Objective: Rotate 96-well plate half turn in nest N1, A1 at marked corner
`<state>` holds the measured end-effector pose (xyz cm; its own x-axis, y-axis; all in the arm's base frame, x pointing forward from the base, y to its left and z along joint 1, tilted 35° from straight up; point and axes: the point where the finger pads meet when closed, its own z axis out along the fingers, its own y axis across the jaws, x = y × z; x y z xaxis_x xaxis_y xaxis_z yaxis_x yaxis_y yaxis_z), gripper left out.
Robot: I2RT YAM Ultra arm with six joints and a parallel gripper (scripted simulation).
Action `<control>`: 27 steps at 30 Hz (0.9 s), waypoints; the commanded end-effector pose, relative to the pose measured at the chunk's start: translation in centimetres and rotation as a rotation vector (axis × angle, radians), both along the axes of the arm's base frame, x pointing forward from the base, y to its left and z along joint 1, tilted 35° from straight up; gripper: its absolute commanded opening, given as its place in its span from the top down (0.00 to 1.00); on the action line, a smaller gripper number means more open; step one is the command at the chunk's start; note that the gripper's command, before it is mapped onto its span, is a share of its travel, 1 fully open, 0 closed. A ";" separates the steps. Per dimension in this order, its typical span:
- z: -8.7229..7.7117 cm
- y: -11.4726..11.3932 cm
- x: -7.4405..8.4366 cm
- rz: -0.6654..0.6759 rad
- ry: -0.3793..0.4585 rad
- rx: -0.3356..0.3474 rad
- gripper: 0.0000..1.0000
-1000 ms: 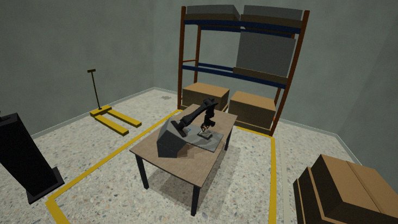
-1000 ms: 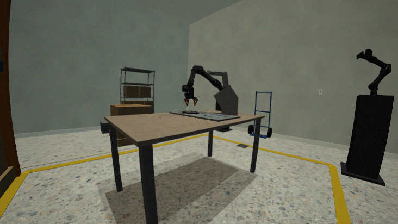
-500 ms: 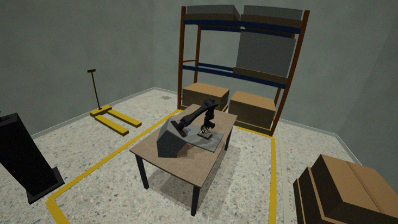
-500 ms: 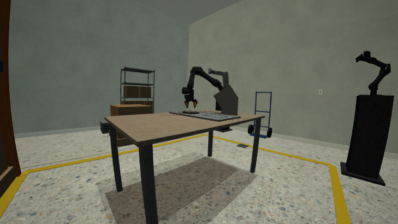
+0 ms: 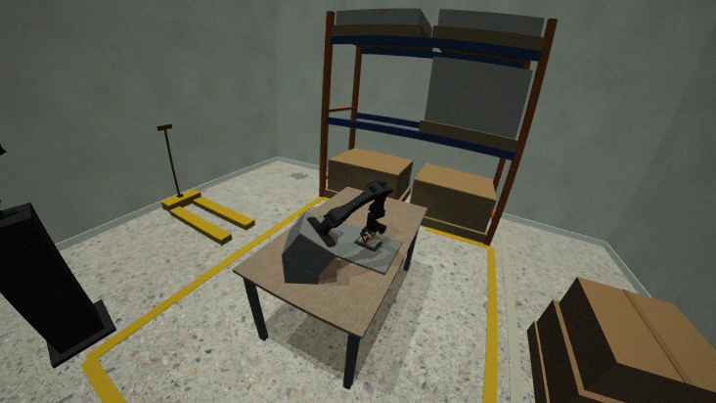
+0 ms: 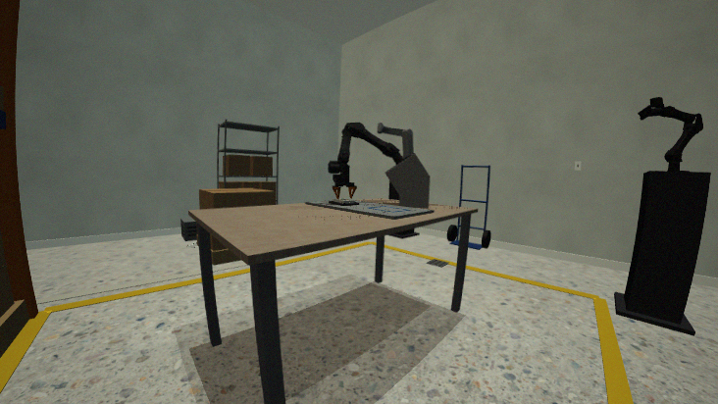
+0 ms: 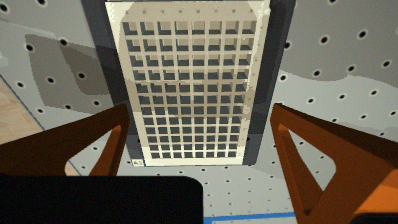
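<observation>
Wrist view, going left to right: a strip of wooden worktop point(image 7: 11, 116) shows at the far left edge, then the grey perforated deck point(image 7: 330, 75) takes over. One orange finger point(image 7: 75, 142) comes in from the lower left, the other sits at the lower right, and they're spread wide apart with nothing between them, so the end effector point(image 7: 200, 150) is fully open and not gripping anything.

The 96-well plate point(image 7: 190, 85) fills the upper centre of the frame, lying flat inside the dark plate nest N1 point(image 7: 112, 85), whose border shows down both long sides. The fingers straddle the plate's near end without touching it. There's a tiny label point(image 7: 137, 162) at the nest's lower left corner, too small to read. A bit of blue tape outline point(image 7: 250, 218) peeks in at the bottom edge.

In the exterior view the end effector hangs just above the plate, near the middle of the frame.
</observation>
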<state>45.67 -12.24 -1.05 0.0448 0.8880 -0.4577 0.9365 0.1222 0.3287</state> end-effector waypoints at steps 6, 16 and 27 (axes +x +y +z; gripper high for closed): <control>0.1 -0.2 0.9 0.011 -0.024 -0.007 0.00; -0.9 -0.7 1.4 0.011 -0.024 -0.008 0.00; -0.9 -0.7 1.4 0.011 -0.024 -0.008 0.00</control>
<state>46.73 -13.12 -2.47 0.0456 0.8871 -0.4594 0.9315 0.1283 0.3403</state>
